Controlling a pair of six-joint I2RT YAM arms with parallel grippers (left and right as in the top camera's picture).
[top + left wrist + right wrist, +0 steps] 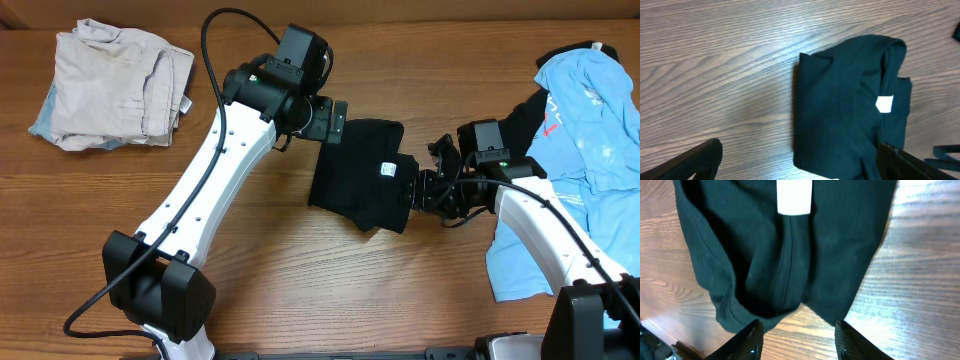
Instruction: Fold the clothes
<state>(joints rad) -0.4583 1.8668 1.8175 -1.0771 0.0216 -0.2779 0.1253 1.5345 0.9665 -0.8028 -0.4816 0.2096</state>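
The black T-shirt [362, 172] lies folded into a compact bundle at the table's middle, its small white label [389, 169] facing up. It also shows in the left wrist view [845, 105] and the right wrist view [780, 255]. My left gripper [336, 121] hovers over the bundle's far left corner; its fingers [797, 160] are wide open and empty. My right gripper [418, 188] sits at the bundle's right edge; its fingers [797, 340] are open and empty, just short of the cloth.
A cream-beige garment [115, 85] lies folded at the far left. Light blue shirts with a red mark [585, 130] are heaped at the right, over a dark cloth [525, 115]. The wooden table [250, 270] lies bare in front.
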